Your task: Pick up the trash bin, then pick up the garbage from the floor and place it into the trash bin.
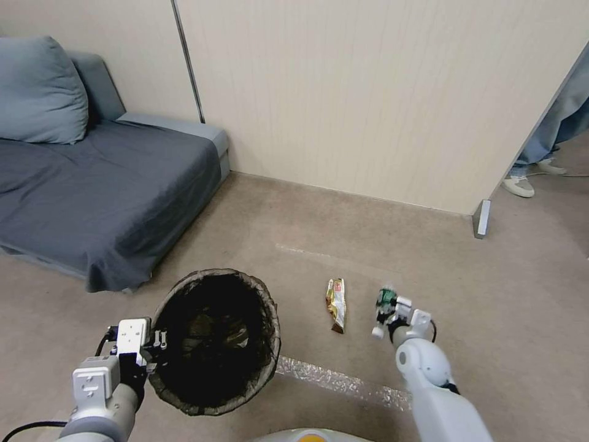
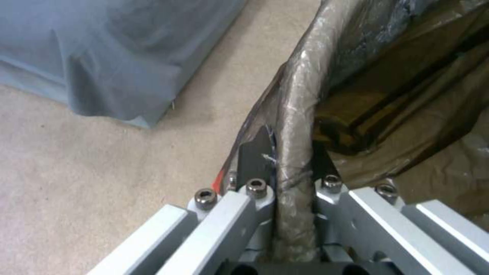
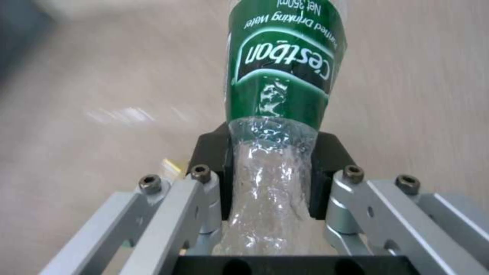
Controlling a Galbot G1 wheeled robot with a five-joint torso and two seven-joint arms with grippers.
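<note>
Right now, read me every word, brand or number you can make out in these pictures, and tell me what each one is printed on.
"C'estbon": brand on the green label of the clear bottle, clamped in the right gripper.
"Drinking Water": smaller line on the same label; the word before it is blurred.
"Net: 350ml": same label, at its far edge.
The wrapper on the floor has print too small to read.
The trash bin, held at its rim by the left gripper, bears no text.

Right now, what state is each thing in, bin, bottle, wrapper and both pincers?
Trash bin: held by its lined rim, trash inside.
Left pincer: shut on the bin's rim.
Bottle: crushed, gripped off the floor.
Right pincer: shut on the bottle.
Wrapper: lying flat on the floor between bin and bottle.
</note>
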